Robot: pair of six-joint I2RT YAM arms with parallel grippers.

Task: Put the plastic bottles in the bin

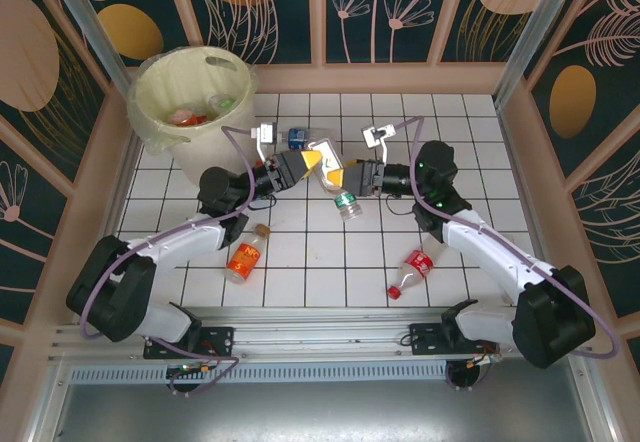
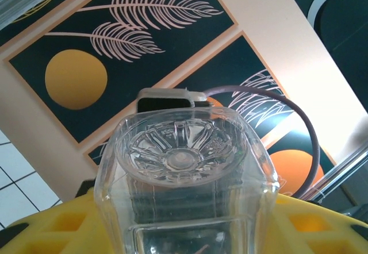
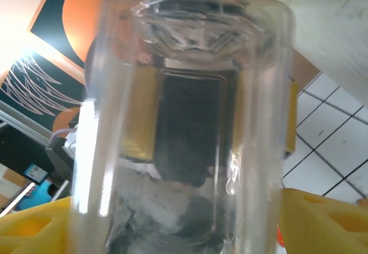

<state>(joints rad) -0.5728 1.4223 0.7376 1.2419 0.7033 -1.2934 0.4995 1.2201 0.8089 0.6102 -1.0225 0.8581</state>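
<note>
We see the bin (image 1: pixel 190 87) in the far left corner of the worktop (image 1: pixel 330 282). Some bottles (image 1: pixel 188 116) lie inside it. Just right of the bin, the two arms meet. A clear bottle (image 1: pixel 344 200) with a green label is between them, tilted, with its cap pointing towards us. The left jaws are closed on it, and its see-through bottom (image 2: pixel 181 156) sits tight between them. The right jaws are around the same bottle (image 3: pixel 184 122), but we cannot tell if they squeeze it. A blue bottle (image 1: pixel 297 137) lies just right of the bin. An orange bottle (image 1: pixel 244 259) lies nearer to us than the bin. A red bottle (image 1: pixel 412 270) lies well apart from the bin, off to the right.
</note>
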